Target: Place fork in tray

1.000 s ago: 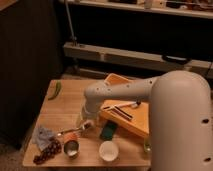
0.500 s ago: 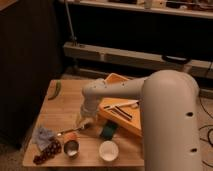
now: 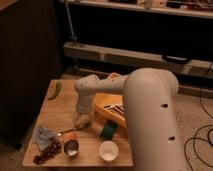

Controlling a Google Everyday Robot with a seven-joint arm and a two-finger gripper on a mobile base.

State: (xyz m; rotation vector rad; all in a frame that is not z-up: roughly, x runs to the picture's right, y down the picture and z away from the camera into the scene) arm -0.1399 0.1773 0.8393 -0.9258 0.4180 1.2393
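The fork [image 3: 66, 132] is a slim silver piece lying on the wooden table [image 3: 60, 107], just behind an orange item [image 3: 73, 136]. The tray [image 3: 106, 106] is a yellow-orange bin at the table's right, partly hidden by my white arm, with black-and-white utensils [image 3: 118, 108] inside. My gripper [image 3: 82, 120] hangs from the arm's bent wrist, pointing down at the table just left of the tray and slightly up and right of the fork. It looks open and holds nothing.
A green sponge [image 3: 108, 131], a white cup [image 3: 108, 150], a metal can [image 3: 71, 148], dark grapes [image 3: 46, 151] and a blue-grey cloth [image 3: 43, 134] crowd the table's front. A green vegetable [image 3: 56, 90] lies at the far left corner. Shelving stands behind.
My thick upper arm has swung left and now covers more of the tray's right side. The gripper has stayed almost in place above the table, and the fork has not moved.
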